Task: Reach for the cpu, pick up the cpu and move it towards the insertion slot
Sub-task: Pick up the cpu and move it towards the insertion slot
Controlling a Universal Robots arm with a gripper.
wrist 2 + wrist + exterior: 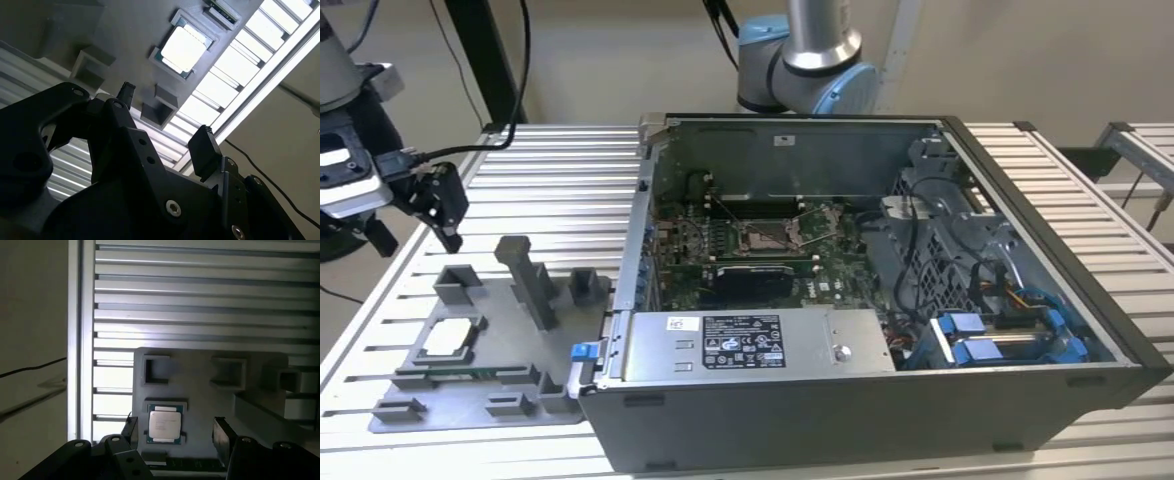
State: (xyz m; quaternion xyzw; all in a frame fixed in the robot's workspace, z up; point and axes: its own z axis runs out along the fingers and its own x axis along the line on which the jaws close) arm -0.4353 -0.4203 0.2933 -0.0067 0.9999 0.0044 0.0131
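Claw (165,112) spread wide, nothing held, poised over cpu (164,426). Cpu seated flat in plate (454,410) pocket near bench (560,160) edge. Reckoned light, stiff, fragile, so best pinched by opposite green edges. Slot (767,238) well apart.

cpu look: small flat square chip (447,340) (184,48) (165,426), pale silvery top, thin green edge.
cpu pose: lying flat, top up, seated in a recess of the grey fixture plate (480,400).
cpu place: below the pincer (420,245), untouched; in the first wrist view it sits between the spread fingertips.
insertion slot look: square silver frame (767,238), dark centre, green board around it.
insertion slot place: inside the open computer case (881,410), well apart from the pincer, toward the exterior view's right.
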